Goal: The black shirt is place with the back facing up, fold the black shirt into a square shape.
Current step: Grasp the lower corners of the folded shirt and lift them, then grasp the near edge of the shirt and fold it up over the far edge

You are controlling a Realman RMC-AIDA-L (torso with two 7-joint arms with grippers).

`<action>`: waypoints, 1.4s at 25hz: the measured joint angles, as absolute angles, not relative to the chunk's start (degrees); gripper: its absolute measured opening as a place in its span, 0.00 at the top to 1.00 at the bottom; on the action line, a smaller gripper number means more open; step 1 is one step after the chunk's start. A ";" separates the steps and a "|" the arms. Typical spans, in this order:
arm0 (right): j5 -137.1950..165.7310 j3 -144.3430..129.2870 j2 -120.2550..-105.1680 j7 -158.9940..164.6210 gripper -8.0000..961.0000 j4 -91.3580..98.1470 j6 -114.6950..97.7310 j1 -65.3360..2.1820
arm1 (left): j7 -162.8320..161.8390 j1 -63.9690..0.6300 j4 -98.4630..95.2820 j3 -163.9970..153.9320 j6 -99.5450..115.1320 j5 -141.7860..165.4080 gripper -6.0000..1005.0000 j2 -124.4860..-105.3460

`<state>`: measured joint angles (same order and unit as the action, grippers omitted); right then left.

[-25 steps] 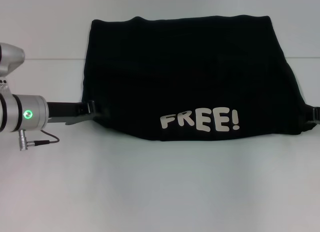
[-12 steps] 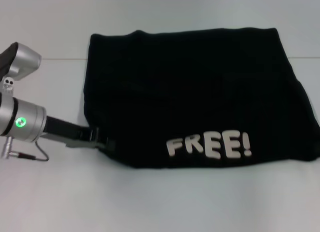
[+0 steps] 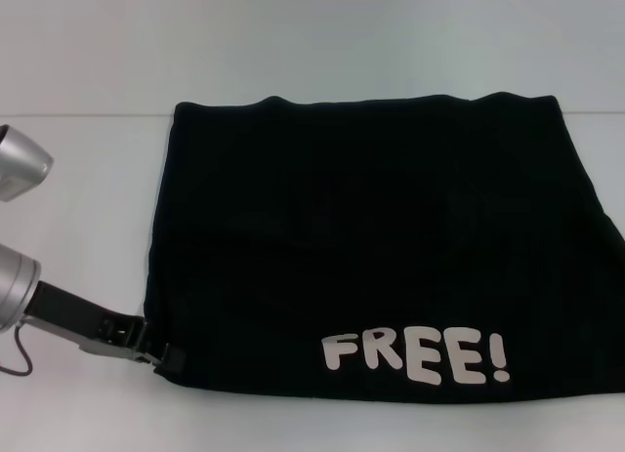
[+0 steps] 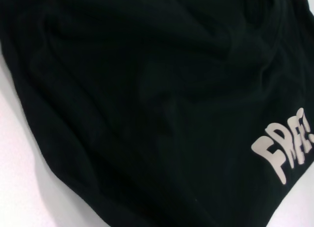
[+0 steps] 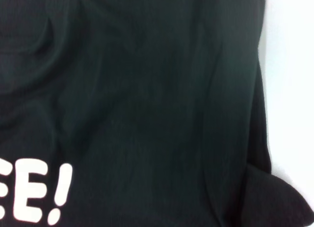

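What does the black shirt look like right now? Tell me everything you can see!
The black shirt is soft, dark fabric lying folded into a wide, roughly rectangular shape on the white table. White blocky letters spelling FREE! sit near its front edge, toward the robot's right. Gentle wrinkles cross its surface. The left gripper meets the shirt's front left corner; its fingertips are hidden in the cloth.

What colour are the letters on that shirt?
White, spelling "FREE!" on the plain black shirt; the head view shows it best.
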<state>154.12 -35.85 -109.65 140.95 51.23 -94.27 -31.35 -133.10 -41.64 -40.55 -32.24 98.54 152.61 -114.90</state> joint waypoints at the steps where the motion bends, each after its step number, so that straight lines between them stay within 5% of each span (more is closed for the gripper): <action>1: 154.09 -35.57 -109.66 140.83 0.95 51.24 -94.29 -31.31 | -133.09 -41.58 -40.55 -32.26 98.50 152.72 0.99 -114.90; 25: 160.55 -34.18 -110.10 138.84 0.95 54.29 -109.75 -26.99 | -130.07 -37.59 -45.55 -33.17 113.51 156.13 0.99 -116.62; 35: 148.92 -23.96 -108.67 134.57 0.95 54.05 -109.72 -30.69 | -129.34 -41.20 -44.04 -29.19 113.09 149.89 0.99 -114.85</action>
